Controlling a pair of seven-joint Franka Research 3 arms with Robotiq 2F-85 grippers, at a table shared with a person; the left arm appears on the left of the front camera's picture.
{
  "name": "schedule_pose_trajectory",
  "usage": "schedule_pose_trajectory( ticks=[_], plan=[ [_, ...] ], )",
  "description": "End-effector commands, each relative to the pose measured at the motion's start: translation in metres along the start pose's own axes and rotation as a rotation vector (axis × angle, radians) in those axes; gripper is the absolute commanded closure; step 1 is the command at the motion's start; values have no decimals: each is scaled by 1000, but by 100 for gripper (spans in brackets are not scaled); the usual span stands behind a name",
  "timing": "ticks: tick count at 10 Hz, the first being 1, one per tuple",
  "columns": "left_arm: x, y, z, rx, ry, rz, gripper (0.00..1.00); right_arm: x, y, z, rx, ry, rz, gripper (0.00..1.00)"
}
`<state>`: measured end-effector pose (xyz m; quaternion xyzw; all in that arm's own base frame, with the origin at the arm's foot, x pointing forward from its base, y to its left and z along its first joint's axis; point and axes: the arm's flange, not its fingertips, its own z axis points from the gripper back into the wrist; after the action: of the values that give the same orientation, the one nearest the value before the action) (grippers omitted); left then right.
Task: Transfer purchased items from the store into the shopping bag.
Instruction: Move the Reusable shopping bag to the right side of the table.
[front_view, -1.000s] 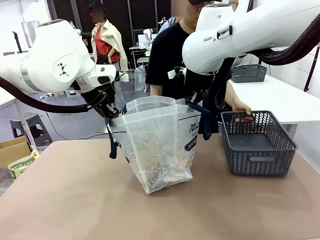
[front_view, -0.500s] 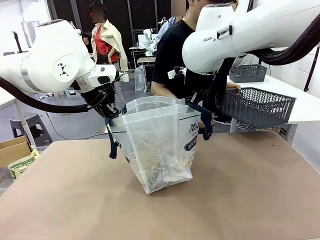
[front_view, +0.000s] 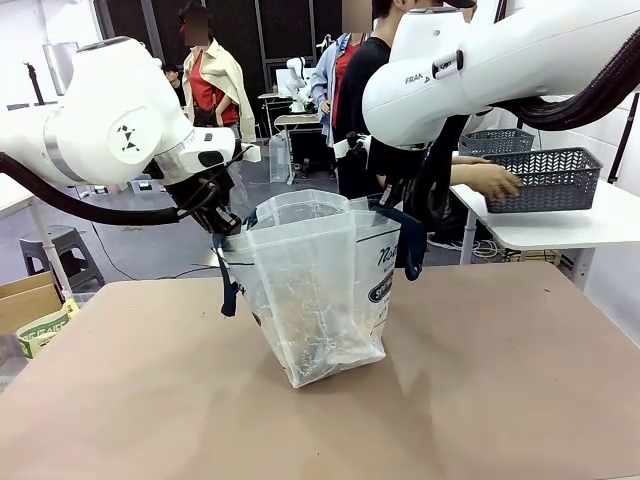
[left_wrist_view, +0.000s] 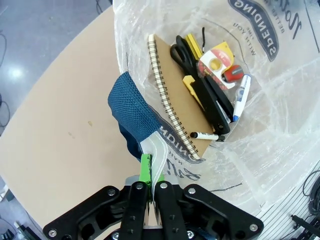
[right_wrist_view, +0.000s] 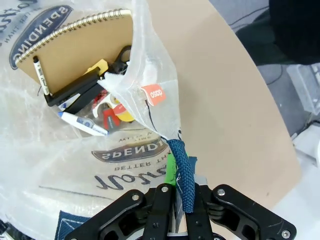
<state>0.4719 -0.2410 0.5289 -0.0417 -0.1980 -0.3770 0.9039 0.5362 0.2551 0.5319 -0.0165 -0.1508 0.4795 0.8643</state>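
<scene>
Since the grey lattice basket has been lifted off my table within the last second, it now sits on the white side table at the upper right of the front view. A person's hand is at its near end.

Left claw: fingers together, clamped on the clear rim of the shopping bag just beside its navy strap — grip unchanged. Right claw: likewise clamped, on the opposite strap and the film beside it. Between them the bag stands at the centre of the front view, its mouth held wide.

Contents, checked from both wrist views: a brown spiral notebook leans against the bag wall. Black scissors, a marker and small colourful pieces are bunched beside it at the bottom.

Judgement: with the basket withdrawn and the goods inside, loading appears finished. What remains for me is probably to hold the mouth steady — or release the rim — once the person takes the bag.
</scene>
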Motion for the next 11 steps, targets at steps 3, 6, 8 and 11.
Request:
schedule_pose_trajectory(
  ticks=[3,6,8,11],
  plan=[
    [28,-13,-2,-24,-39,-114,100,28,10,7,-44,-31,-119,100],
    [39,-24,-6,-60,-93,-137,100,45,14,6,-1,-30,-216,100],
    [41,-28,-5,-66,-121,-98,100,51,13,4,12,-11,-321,100],
    [41,-30,-6,-51,-85,-75,100,41,13,1,33,-16,-306,100]
  ],
)
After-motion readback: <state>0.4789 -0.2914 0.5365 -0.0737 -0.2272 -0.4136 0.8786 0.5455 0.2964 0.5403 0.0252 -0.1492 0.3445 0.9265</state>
